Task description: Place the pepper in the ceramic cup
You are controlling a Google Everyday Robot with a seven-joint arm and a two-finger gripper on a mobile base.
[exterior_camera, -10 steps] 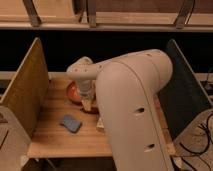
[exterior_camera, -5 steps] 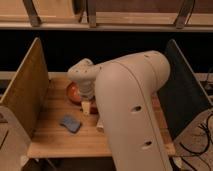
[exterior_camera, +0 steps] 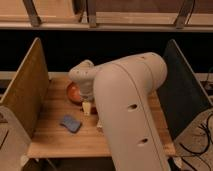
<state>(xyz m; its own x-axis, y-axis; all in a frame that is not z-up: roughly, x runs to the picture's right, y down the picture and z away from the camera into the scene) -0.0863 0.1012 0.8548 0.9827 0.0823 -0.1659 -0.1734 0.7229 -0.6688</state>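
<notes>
Hovering my gripper (exterior_camera: 87,108), jaws spread wide, at the orange bowl's (exterior_camera: 73,93) five o'clock, I judge I am on the approach to the pepper, which is partly in view beside my finger, so next I must settle over it and pinch.

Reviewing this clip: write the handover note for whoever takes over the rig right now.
Gripper: open, low over the wooden table, just in front of the orange bowl; nothing seen held.
Pepper: partly seen, at the gripper's finger. Ceramic cup: cannot be made out; the arm hides much of the table.
Done: no placement visible.
Left: grasp the pepper, put it in the cup.
</notes>
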